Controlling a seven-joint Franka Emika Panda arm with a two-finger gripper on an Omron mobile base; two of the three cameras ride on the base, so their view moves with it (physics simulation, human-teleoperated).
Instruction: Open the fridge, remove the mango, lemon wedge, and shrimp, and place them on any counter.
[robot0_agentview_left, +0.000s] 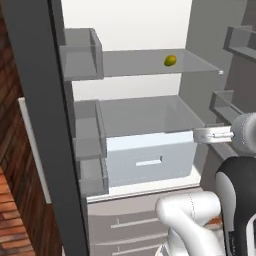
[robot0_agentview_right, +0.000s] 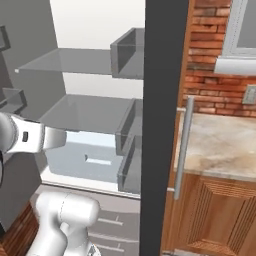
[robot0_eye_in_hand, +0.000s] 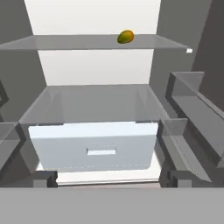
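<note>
Upper centre of my hand view, the mango (robot0_eye_in_hand: 125, 37) sits on the fridge (robot0_eye_in_hand: 100, 65) shelf; fingers spread, ready to reach.

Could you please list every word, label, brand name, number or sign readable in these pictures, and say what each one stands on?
None: no readable text anywhere.
The open fridge, its shelves and the pale drawer are plain.
The mango bears no sticker.
The counter, the wooden cabinet and the brick wall carry no writing.
The small dark marks on the robot's wrist are not letters.
</note>
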